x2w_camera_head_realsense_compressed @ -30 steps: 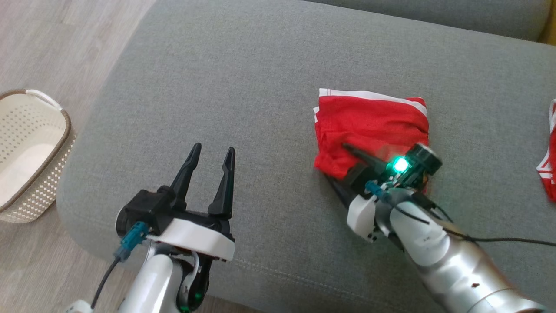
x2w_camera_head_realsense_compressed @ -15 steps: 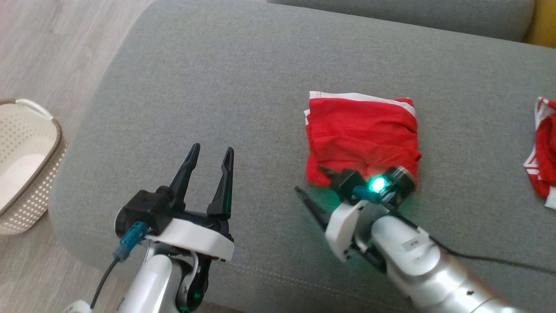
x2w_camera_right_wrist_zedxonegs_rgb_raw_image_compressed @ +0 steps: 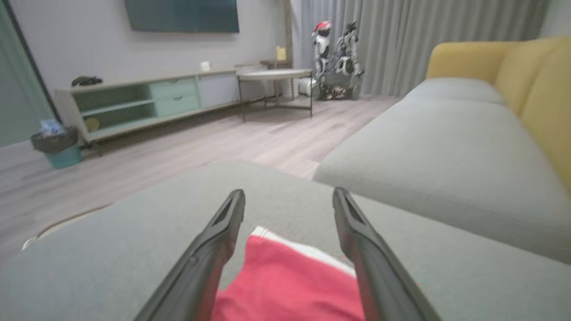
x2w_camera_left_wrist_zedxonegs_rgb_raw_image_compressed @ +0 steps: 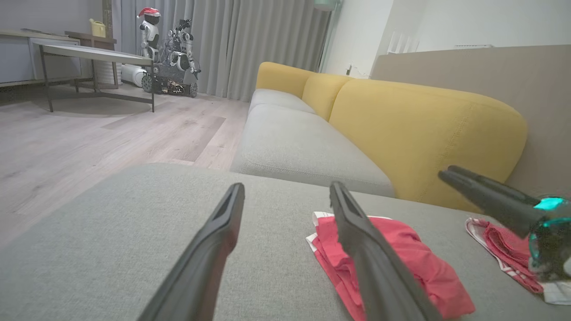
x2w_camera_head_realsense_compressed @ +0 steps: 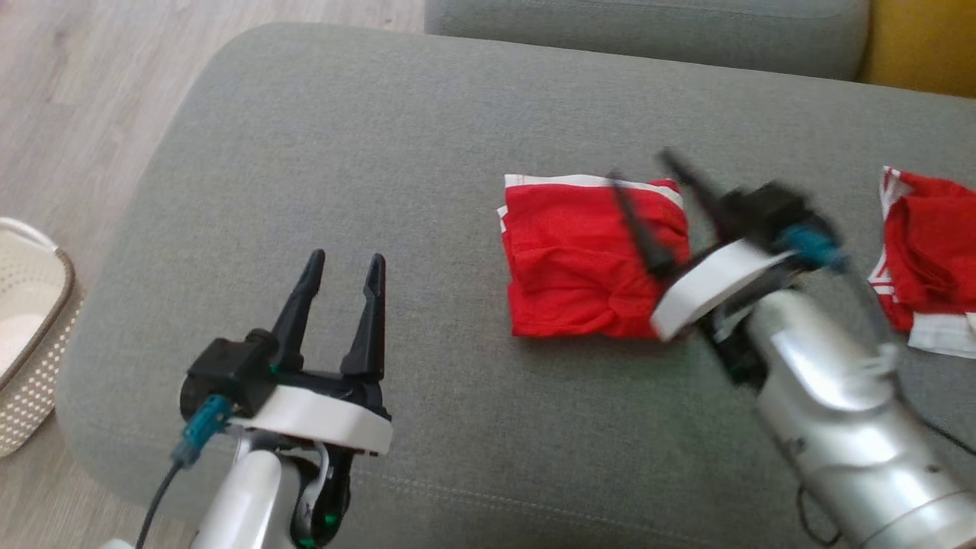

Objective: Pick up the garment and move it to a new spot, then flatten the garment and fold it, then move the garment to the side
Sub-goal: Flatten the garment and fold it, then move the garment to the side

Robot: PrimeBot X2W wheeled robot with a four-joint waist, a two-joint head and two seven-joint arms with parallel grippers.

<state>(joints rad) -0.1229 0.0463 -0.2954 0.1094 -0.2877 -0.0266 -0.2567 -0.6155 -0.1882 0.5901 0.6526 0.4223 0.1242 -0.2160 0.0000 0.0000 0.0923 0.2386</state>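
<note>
Garment [x2w_camera_head_realsense_compressed: 579,274] (red, folded) lay on the cushion [x2w_camera_head_realsense_compressed: 366,152]; right gripper [x2w_camera_head_realsense_compressed: 640,168] hovered above it, jaws wide and empty; left gripper [x2w_camera_head_realsense_compressed: 345,258] stood wide, empty, well apart from it.

My right fingers [x2w_camera_head_realsense_compressed: 639,232] are smeared by blur and cover the right edge of the red garment [x2w_camera_head_realsense_compressed: 572,267]. The other red cloth [x2w_camera_head_realsense_compressed: 926,244] and the white basket [x2w_camera_head_realsense_compressed: 46,366] run off the head view's edges.

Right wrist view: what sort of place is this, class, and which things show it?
Probably a living room: a sofa with yellow back cushions, a low cabinet under a wall screen, and a wooden floor.
</note>
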